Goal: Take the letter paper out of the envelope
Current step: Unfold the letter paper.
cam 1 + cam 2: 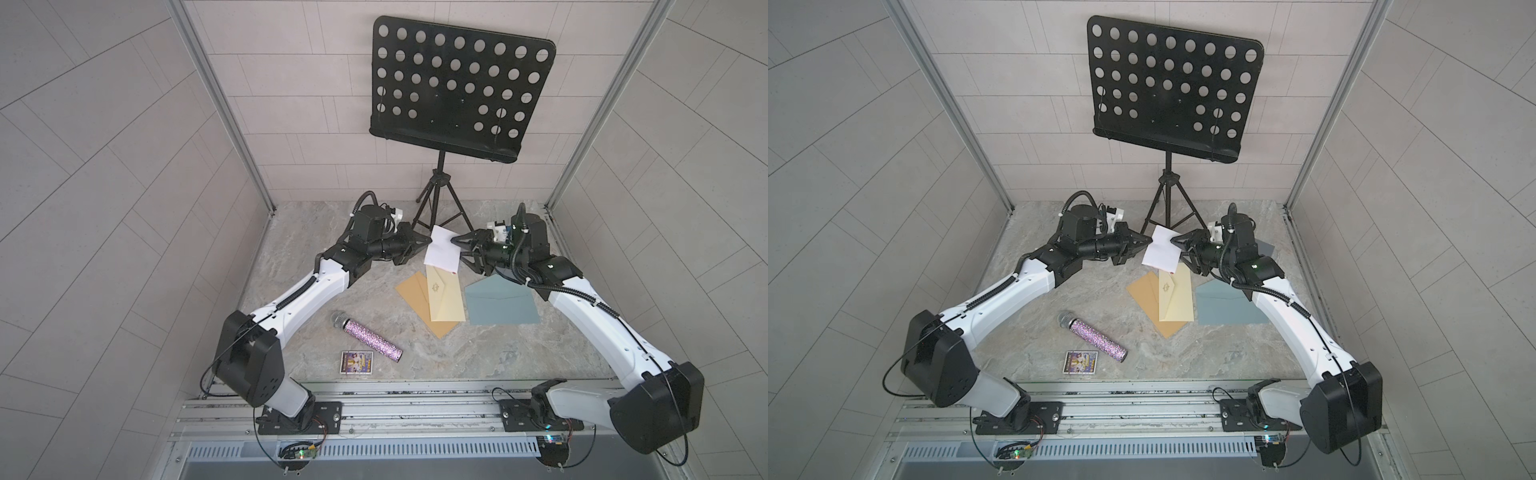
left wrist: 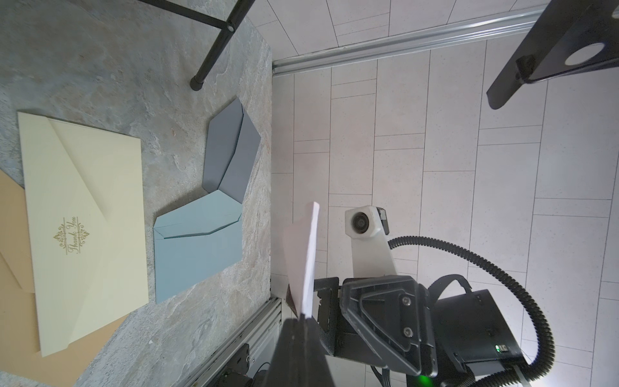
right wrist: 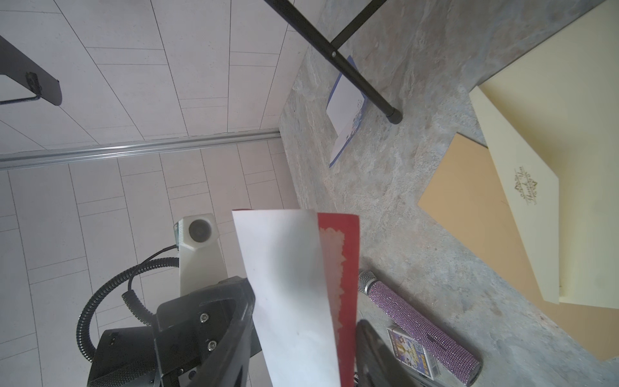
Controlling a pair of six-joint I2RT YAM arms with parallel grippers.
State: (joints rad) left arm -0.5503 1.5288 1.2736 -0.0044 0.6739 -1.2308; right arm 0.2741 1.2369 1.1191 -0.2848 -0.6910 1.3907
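Observation:
A white envelope (image 1: 442,251) with a red inner strip (image 3: 346,268) hangs in the air between both grippers, below the music stand. In the left wrist view the letter paper (image 2: 310,254) shows as a thick white edge beside the envelope's pale face. From above I cannot tell paper from envelope. My left gripper (image 1: 428,241) (image 2: 305,316) is shut on the left edge of this white bundle. My right gripper (image 1: 457,248) (image 3: 304,335) is at the right edge, jaws apart, with the white sheet and red strip between its fingers (image 3: 241,321).
On the stone table lie a cream "Thank You" envelope (image 1: 444,295) over a tan one (image 1: 415,299), a blue-grey one (image 1: 498,305) and a dark grey one (image 2: 231,150). A glittery microphone (image 1: 368,337) and a small card box (image 1: 358,363) lie nearer. The music stand (image 1: 457,87) stands behind.

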